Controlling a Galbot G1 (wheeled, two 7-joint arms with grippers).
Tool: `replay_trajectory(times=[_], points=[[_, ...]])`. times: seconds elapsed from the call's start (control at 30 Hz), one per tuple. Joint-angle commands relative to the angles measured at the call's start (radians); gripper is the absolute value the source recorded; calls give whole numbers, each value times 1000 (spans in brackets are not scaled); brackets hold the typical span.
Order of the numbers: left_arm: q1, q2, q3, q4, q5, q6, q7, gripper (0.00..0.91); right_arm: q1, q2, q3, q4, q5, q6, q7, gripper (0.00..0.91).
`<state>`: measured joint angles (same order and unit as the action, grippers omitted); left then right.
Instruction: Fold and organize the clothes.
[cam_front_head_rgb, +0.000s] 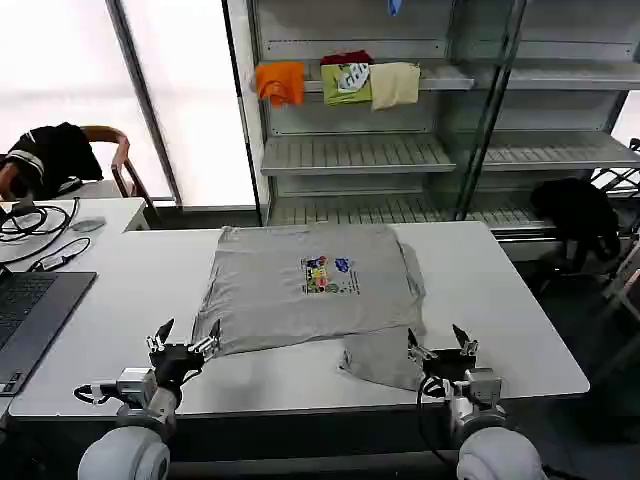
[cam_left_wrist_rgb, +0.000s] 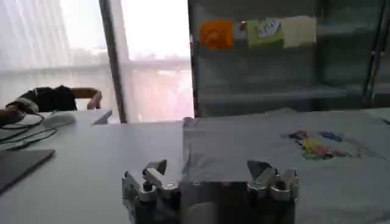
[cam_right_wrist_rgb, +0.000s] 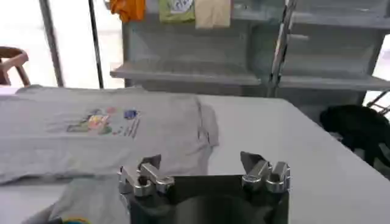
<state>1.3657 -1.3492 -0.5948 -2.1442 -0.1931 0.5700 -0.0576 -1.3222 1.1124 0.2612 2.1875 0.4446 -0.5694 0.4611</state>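
Note:
The clothes, a light grey T-shirt (cam_front_head_rgb: 300, 285) with a small multicoloured chest print (cam_front_head_rgb: 328, 274), lies spread on the white table (cam_front_head_rgb: 510, 300). One sleeve (cam_front_head_rgb: 385, 357) sticks out toward the near edge. My left gripper (cam_front_head_rgb: 185, 335) hovers open at the shirt's near left corner, nothing between its fingers. My right gripper (cam_front_head_rgb: 440, 343) hovers open just right of the protruding sleeve, also empty. The shirt (cam_left_wrist_rgb: 274, 152) stretches ahead of the open left gripper (cam_left_wrist_rgb: 207, 169) in the left wrist view. In the right wrist view the shirt (cam_right_wrist_rgb: 91, 131) lies beyond the open right gripper (cam_right_wrist_rgb: 201, 163).
A laptop (cam_front_head_rgb: 30, 310) and cables (cam_front_head_rgb: 35, 225) sit on the left table. A shelf unit (cam_front_head_rgb: 400, 150) behind holds orange (cam_front_head_rgb: 280, 82), green (cam_front_head_rgb: 345, 82) and cream (cam_front_head_rgb: 396, 84) folded garments. Black garments lie on a chair (cam_front_head_rgb: 50, 155) at left and at right (cam_front_head_rgb: 578, 212).

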Motion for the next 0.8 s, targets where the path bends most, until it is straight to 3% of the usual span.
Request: replay_trajectory(times=[0.03,0.8], points=[[-3,14,6,66,-8,8,11,907,-10,3,-58,-15,-16,-9,17,907],[-22,9,-10,158,-48,7,16,907,-56,13,-90,-18,-24,-9,41,907]])
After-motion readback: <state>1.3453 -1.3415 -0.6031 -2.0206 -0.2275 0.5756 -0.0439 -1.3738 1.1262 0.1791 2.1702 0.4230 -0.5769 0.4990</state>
